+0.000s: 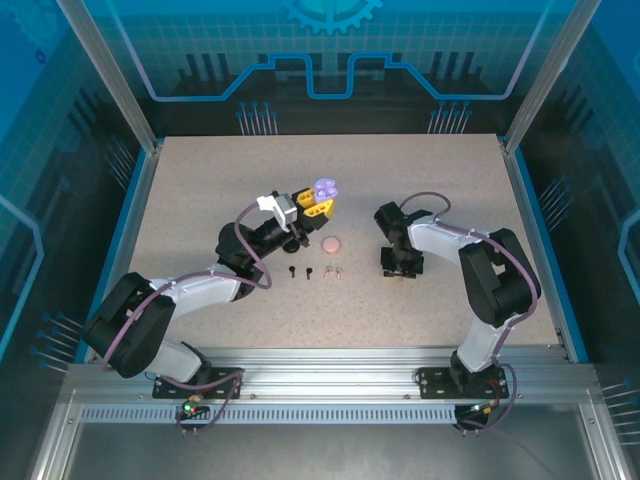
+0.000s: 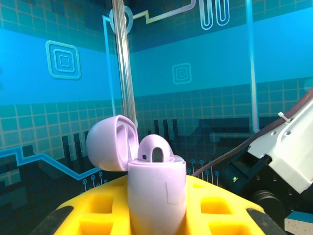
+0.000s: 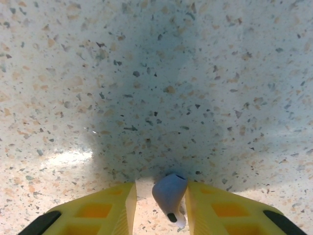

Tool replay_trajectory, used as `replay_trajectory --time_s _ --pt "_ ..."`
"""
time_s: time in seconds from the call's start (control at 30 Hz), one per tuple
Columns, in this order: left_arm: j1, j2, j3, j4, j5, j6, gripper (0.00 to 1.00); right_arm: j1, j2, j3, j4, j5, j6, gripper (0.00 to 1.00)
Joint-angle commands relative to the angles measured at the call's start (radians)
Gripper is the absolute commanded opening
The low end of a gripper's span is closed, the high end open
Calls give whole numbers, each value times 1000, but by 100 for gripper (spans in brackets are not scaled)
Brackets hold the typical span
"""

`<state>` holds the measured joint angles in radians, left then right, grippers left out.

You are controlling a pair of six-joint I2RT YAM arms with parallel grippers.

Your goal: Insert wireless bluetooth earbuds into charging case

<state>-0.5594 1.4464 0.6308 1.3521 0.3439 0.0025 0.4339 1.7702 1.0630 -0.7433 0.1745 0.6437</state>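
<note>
Above the bench (image 1: 200, 190), the left tool (image 1: 318, 207) held the open charging case (image 1: 323, 188), its lid tipped left and a seated earbud (image 2: 155, 148) in it. Just in front, on the bench, lay a closed round case (image 1: 331, 243). Nearer still lay the left pair of earbuds (image 1: 291, 271) and, beside it, the right pair of earbuds (image 1: 328, 268). Well right, a loose earbud (image 3: 169, 193) lay between the fingers of the right tool (image 1: 401, 268).

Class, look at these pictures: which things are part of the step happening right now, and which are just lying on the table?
In use: open lilac case in the left gripper; lilac earbud between the fingers of the right gripper.
Lying about: closed pink case; two black earbuds; pale pink earbuds.
</note>
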Motion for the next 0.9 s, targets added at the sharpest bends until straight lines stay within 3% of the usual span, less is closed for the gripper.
replay_trajectory --time_s 0.0,0.57,0.87 --pt "-7 -19 11 35 -10 11 0 8 35 31 -17 20 -16 32" --pt "-8 -19 15 30 -5 14 0 -12 20 4 -6 12 -32 21" --pt "-8 -21 17 31 -3 14 0 -14 -145 -28 38 -30 -4 16"
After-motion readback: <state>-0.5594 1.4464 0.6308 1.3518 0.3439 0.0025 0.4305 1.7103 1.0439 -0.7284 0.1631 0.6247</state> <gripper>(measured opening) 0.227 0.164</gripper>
